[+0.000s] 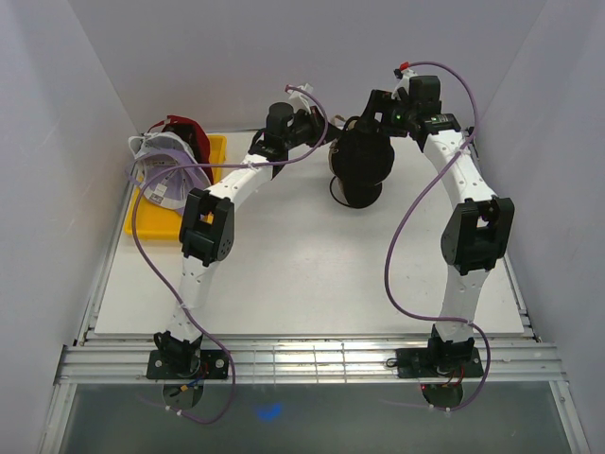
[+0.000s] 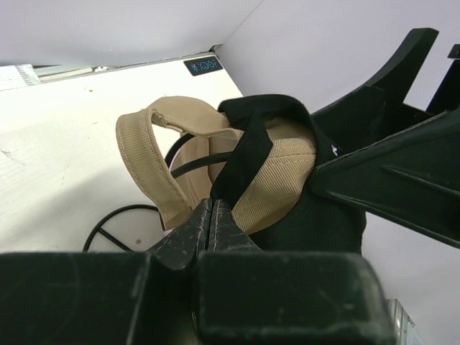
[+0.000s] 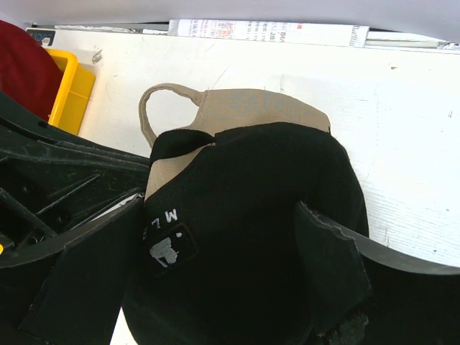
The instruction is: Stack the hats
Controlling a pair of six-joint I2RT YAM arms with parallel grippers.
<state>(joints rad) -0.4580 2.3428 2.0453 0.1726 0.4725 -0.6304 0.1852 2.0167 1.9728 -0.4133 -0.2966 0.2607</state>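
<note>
We count three caps (image 1: 172, 168) piled on tray (image 1: 219, 147), far left | black cap (image 1: 361, 161) far centre, stacked over a beige cap | left gripper (image 2: 210, 215) pinches its rear edge | right gripper (image 3: 223, 215) wide astride crown; grip we cannot tell

Table (image 1: 312, 274): near and middle surface lying open and passable; black cap (image 1: 364, 161) sitting at far centre, left gripper (image 2: 212, 219) and right gripper (image 3: 208, 266) crowding it from both sides; yellow tray (image 1: 216, 149) and piled caps (image 1: 165, 175) filling the far-left corner; walls (image 1: 57, 142) closing in left, right, behind.
</note>
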